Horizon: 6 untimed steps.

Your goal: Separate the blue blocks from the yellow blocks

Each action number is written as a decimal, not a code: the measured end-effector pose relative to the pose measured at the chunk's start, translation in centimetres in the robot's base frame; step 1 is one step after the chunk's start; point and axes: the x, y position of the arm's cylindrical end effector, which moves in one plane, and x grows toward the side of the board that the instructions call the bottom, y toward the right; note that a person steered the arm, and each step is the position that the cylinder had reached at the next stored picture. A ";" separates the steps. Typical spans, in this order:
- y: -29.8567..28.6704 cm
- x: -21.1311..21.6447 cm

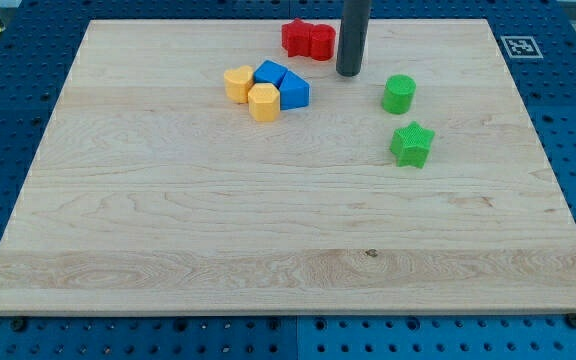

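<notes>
Two yellow blocks and two blue blocks sit bunched together at the view's upper middle-left. One yellow block (238, 83) is at the left of the bunch, and a yellow hexagonal block (263, 102) is in front. A blue block (270, 73) sits behind, and a blue triangular block (294, 91) is at the right; all touch or nearly touch. My tip (348, 73) stands to the right of the bunch, about a block's width from the blue triangular block, just right of a red block (308, 39).
A green cylinder (399, 94) and a green star-shaped block (412, 144) lie to the right of my tip. The red block sits near the board's top edge. The wooden board (268, 230) is ringed by a blue perforated table.
</notes>
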 end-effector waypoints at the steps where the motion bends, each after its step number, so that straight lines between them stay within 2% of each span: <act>1: -2.9 0.6; 4: -11.9 -0.6; 5: -13.4 -0.1; 6: -12.5 2.3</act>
